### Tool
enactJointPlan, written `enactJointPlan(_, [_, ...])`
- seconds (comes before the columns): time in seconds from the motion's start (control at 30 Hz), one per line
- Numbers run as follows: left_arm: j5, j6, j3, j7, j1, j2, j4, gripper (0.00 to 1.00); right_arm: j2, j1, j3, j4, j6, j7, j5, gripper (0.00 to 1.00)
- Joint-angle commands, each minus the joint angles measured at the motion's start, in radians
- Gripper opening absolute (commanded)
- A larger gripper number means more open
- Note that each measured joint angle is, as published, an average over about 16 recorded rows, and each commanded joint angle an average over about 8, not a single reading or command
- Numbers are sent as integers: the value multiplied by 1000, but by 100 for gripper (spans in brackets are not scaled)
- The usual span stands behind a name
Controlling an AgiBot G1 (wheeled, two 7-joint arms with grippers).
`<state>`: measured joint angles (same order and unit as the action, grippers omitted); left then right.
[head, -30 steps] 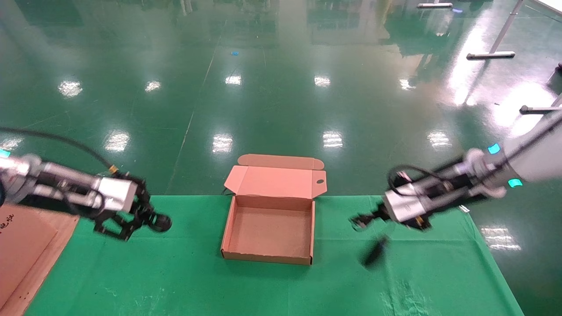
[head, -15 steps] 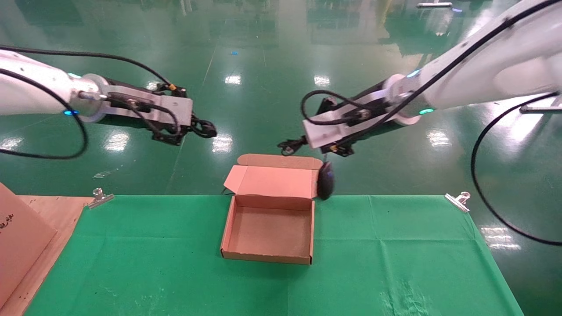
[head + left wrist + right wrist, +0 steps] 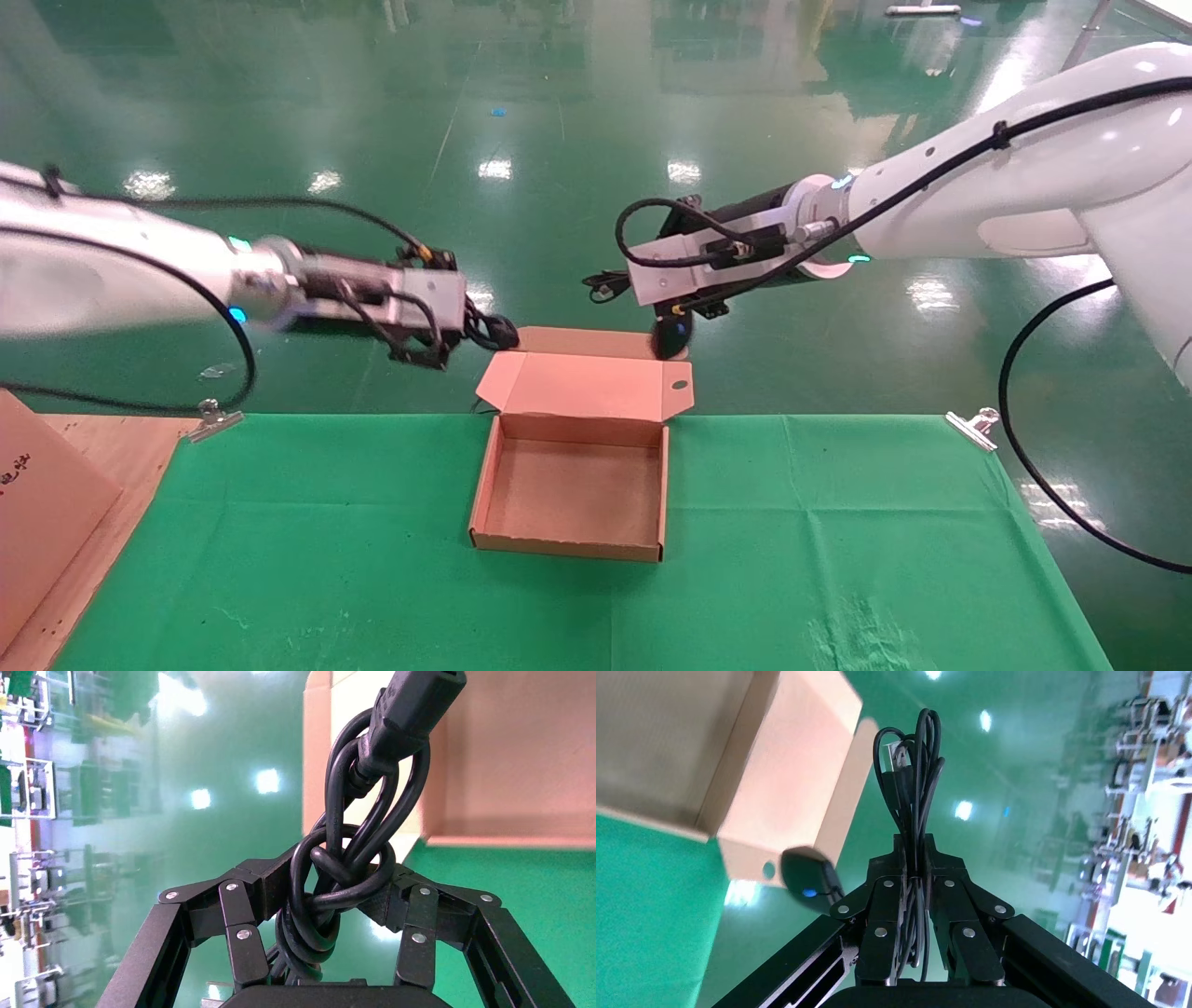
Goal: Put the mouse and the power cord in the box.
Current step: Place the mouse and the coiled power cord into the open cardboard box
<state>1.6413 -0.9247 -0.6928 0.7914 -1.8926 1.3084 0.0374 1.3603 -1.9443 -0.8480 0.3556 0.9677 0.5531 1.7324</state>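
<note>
The open brown box (image 3: 573,494) lies on the green cloth, its lid (image 3: 582,387) tilted back. Just left of the lid hangs my left gripper (image 3: 486,332). In the left wrist view that gripper (image 3: 330,881) is shut on the knotted power cord (image 3: 344,860), with a plug end sticking out toward the box lid (image 3: 506,755). My right gripper (image 3: 605,284) hovers above the lid's far right corner. In the right wrist view it (image 3: 914,860) is shut on the bundled thin cord (image 3: 912,762) of the mouse. The black mouse (image 3: 669,337) dangles below it, beside the lid tab, also seen in the right wrist view (image 3: 807,880).
A larger brown board (image 3: 47,522) with black print lies at the table's left edge. Metal clips (image 3: 212,419) (image 3: 971,429) pin the green cloth (image 3: 838,559) at the far corners. Beyond the table is shiny green floor.
Both arms rose a second ago. Since then the left gripper has moved right toward the lid. The mouse has swung up and left under the right gripper.
</note>
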Motion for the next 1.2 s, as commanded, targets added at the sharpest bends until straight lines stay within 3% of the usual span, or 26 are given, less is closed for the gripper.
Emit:
enactJointPlan(0.03, [-17, 11, 12, 12, 32, 8, -8, 0, -2, 2, -17, -5, -10, -9, -6, 0])
enactJointPlan(0.23, [-117, 145, 70, 93, 191, 50, 84, 0, -9, -20, -40, -42, 20, -9, -24, 0])
enactJointPlan(0.4, [-234, 151, 112, 139, 308, 57, 182, 0, -14, -40, -47, -71, 71, 5, -44, 0])
enactJointPlan(0.73, [-252, 187, 2, 204, 407, 61, 243, 1, -19, -53, -47, -136, 138, 60, -80, 0])
enactJointPlan(0.8, [-258, 207, -20, 204, 412, 61, 252, 16, -18, -52, -46, -147, 138, 70, -86, 0])
enactJointPlan(1.0, [-292, 245, -70, 199, 414, 59, 267, 90, -15, -46, -45, -167, 141, 96, -101, 0])
enactJointPlan(1.03, [-298, 248, -78, 198, 414, 59, 268, 98, -15, -45, -45, -168, 143, 99, -104, 0])
enactJointPlan(1.2, [-329, 258, -113, 195, 411, 58, 269, 100, -13, -46, -47, -171, 166, 107, -116, 0])
